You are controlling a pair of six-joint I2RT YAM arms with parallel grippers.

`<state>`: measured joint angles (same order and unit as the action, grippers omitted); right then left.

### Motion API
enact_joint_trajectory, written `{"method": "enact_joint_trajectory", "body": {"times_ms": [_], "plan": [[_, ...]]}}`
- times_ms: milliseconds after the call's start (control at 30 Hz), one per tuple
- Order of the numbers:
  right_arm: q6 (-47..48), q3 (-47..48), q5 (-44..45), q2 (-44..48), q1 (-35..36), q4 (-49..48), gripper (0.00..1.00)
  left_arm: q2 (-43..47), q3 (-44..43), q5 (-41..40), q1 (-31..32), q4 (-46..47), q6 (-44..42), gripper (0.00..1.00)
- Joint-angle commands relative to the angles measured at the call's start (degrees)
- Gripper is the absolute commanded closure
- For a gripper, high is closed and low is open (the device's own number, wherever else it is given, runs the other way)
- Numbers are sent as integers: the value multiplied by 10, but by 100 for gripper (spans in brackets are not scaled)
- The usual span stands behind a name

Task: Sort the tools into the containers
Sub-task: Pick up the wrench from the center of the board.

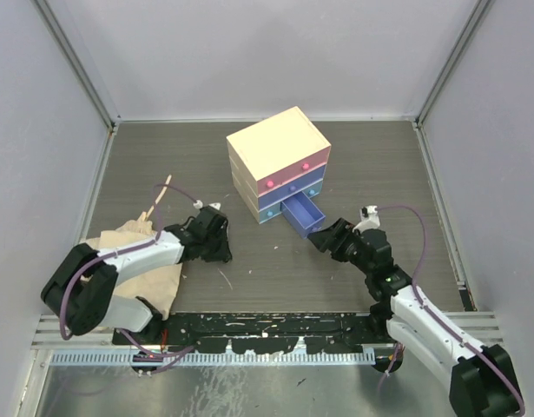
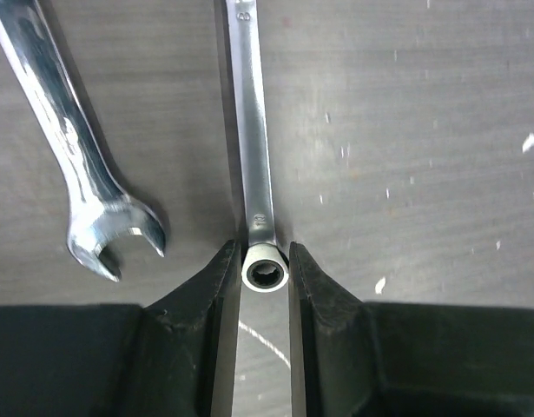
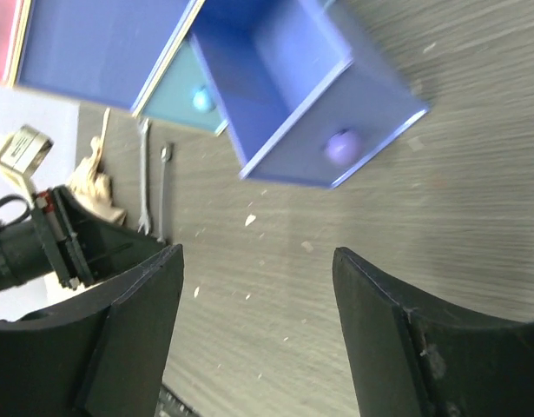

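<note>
My left gripper (image 2: 265, 254) is shut on the ring end of a slim silver wrench (image 2: 253, 130) that lies on the dark table. A second, broader silver wrench (image 2: 80, 156) lies just left of it, open end toward me. From above, this gripper (image 1: 216, 241) sits low at the table's left middle and hides both wrenches. The cream chest (image 1: 278, 143) stands at the centre back with its purple drawer (image 1: 303, 215) pulled out and empty. My right gripper (image 3: 258, 254) is open, a little in front of that drawer (image 3: 284, 82) and its knob (image 3: 342, 148).
A beige cloth (image 1: 149, 265) lies under my left arm. A thin wooden stick (image 1: 159, 196) rests beyond it. The blue drawer (image 3: 190, 97) and the pink drawer (image 1: 288, 178) are closed. Grey walls enclose the table on three sides.
</note>
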<state>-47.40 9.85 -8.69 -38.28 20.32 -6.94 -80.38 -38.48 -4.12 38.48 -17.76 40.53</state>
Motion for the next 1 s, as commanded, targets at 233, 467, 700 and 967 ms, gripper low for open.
{"method": "enact_joint_trajectory", "body": {"times_ms": [233, 467, 700, 967], "plan": [[-107, -7, 145, -65, 239, -124, 27, 87, 34, 74, 113, 73, 89, 81], [-195, 23, 202, -184, 311, -134, 30, 43, 11, 62, 188, 99, 109, 80], [-269, 31, 235, -269, 349, -175, 34, 16, -2, 55, 222, 115, 116, 80], [-310, 36, 256, -296, 390, -181, 40, -17, -34, 59, 243, 141, 121, 80]]}}
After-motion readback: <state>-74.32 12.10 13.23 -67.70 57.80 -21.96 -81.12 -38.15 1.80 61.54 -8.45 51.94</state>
